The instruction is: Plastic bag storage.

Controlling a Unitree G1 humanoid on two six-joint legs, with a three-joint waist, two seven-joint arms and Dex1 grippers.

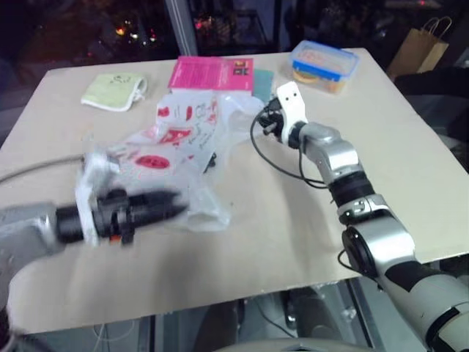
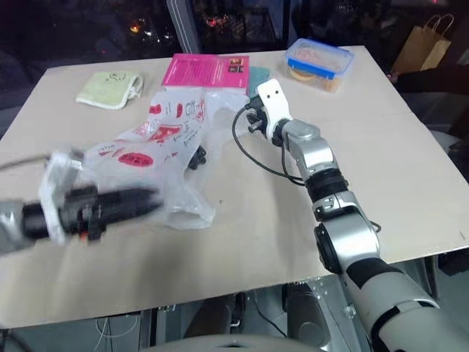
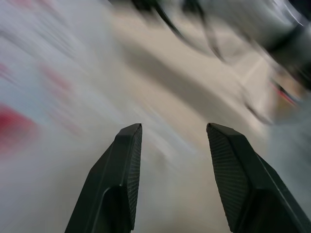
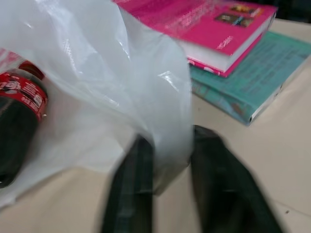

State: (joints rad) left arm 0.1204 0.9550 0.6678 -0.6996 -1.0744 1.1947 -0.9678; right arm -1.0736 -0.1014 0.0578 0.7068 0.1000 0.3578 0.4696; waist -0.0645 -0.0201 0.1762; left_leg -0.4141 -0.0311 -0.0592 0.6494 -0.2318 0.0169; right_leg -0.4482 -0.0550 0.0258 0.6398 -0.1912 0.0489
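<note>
Right fingers (image 4: 129, 194): pinched on a fold of the plastic bag (image 1: 183, 147), film caught between them; you likely hold that edge to pull or gather the bag.
Left fingers (image 3: 121, 184): parted about halfway, nothing between them.
Right gripper (image 1: 270, 117): at the bag's 3 o'clock edge.
Left gripper (image 1: 157, 205): at the bag's 7 o'clock, over its near side.
Plastic bag: crumpled at table (image 1: 293, 242) centre, a dark bottle (image 4: 19, 116) showing through.
Pink book (image 1: 211, 73): at the bag's 12 o'clock, on a teal book (image 4: 252, 82).

Brown paper bag (image 1: 419, 45) beyond table's back right
</note>
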